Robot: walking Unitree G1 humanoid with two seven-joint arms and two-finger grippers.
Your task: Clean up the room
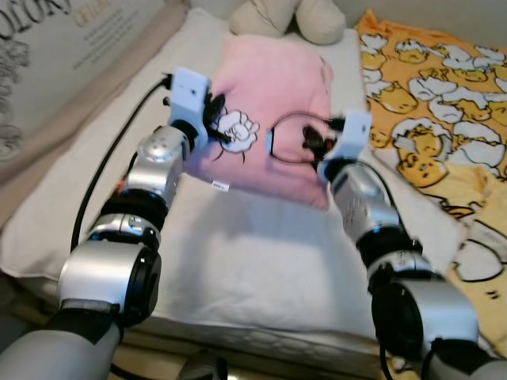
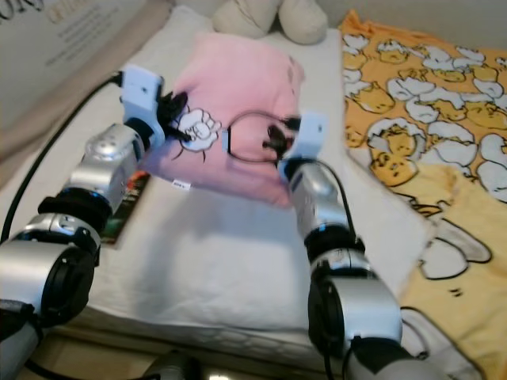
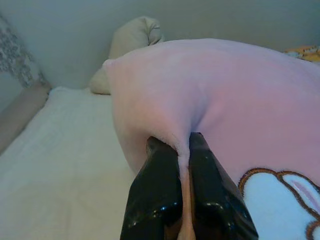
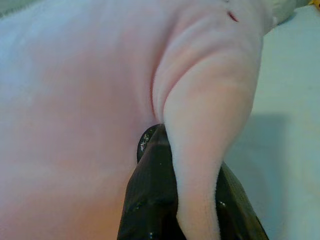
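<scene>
A pink pillow (image 1: 273, 95) with a white cartoon print is held up off the white mattress (image 1: 238, 253) by both my grippers. My left gripper (image 1: 215, 119) is shut on the pillow's near left edge; in the left wrist view its fingers (image 3: 160, 185) pinch a fold of pink fabric (image 3: 225, 100). My right gripper (image 1: 313, 142) is shut on the pillow's near right edge, with a pink fold (image 4: 200, 150) squeezed between its fingers (image 4: 150, 200).
A beige plush toy (image 1: 289, 17) sits beyond the pillow by the wall. A yellow blanket (image 1: 436, 103) with egg cartoons covers the bed's right side. A printed board (image 1: 55, 55) leans at the left. A dark booklet (image 2: 127, 207) lies by my left arm.
</scene>
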